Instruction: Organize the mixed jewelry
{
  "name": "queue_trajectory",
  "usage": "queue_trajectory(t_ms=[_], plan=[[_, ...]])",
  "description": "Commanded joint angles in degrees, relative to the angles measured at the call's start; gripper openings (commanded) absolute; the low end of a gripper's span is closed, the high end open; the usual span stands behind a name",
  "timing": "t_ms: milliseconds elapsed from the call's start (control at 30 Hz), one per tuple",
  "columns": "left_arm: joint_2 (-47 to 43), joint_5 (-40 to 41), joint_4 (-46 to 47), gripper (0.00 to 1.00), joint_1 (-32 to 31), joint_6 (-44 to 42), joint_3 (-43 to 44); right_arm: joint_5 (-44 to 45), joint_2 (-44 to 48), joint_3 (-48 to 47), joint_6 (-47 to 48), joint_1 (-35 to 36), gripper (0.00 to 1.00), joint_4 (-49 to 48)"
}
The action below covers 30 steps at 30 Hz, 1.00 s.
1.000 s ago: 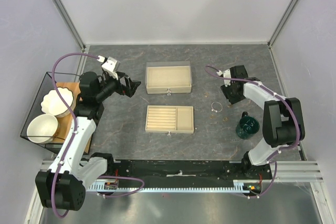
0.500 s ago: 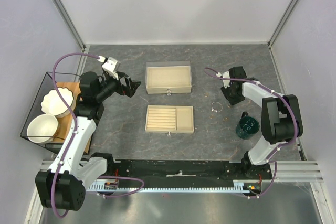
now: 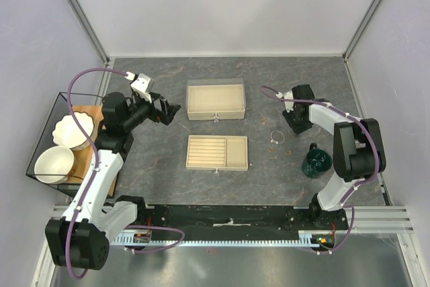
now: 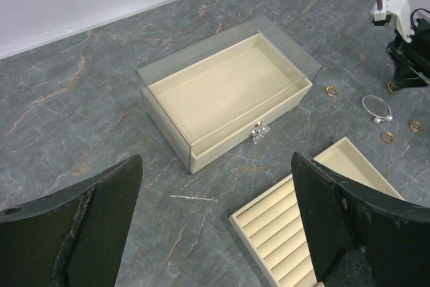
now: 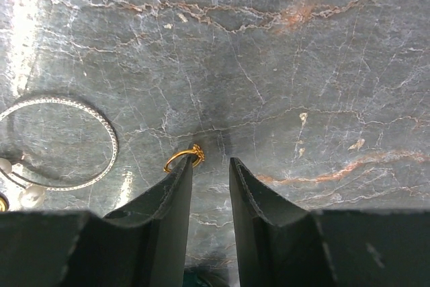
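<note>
Reaching down at a gold ring (image 5: 183,158), the right claw (image 5: 211,166) is standing narrowly parted, likely to suit so tiny a piece, and gripping nothing.
The ring is lying on the bench (image 5: 302,65) against the left finger's tip, outside the gap. The silver hoop (image 5: 64,140) is crowding its 9 o'clock, while bare stone is opening toward 12 and 3. The left claw (image 4: 216,166) is hanging spread wide and empty.

We look down on a grey marbled bench (image 3: 154,166) veined with rust-coloured streaks. Plain pale walls close it in: a back wall (image 3: 222,5), a left wall (image 3: 33,45) and a right wall (image 3: 403,65). Slanting aluminium posts (image 3: 78,11) run along the two back corners. A slotted metal rail (image 3: 376,216) lines the near edge. Close up, we see soft glare (image 5: 23,25) whitening the stone.
</note>
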<state>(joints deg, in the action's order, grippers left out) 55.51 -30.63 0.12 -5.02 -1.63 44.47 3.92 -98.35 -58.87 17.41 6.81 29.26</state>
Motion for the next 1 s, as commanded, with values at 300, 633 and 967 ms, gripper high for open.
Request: queue_trajectory(t_ms=[300, 633, 967], plan=[[-0.66, -0.75, 1.29, 0.99, -0.35, -1.89, -0.87, -1.37, 2.19, -2.65, 0.08, 0.22, 0.36, 1.24], [-0.66, -0.74, 1.46, 0.99, -0.35, -1.89, -0.96, -3.13, 2.19, -4.15, -0.53, 0.22, 0.36, 2.21], [-0.75, -0.39, 1.73, 0.99, -0.43, -2.33, -1.22, -3.83, 0.35, -4.41, 1.84, 0.14, 0.36, 0.98]])
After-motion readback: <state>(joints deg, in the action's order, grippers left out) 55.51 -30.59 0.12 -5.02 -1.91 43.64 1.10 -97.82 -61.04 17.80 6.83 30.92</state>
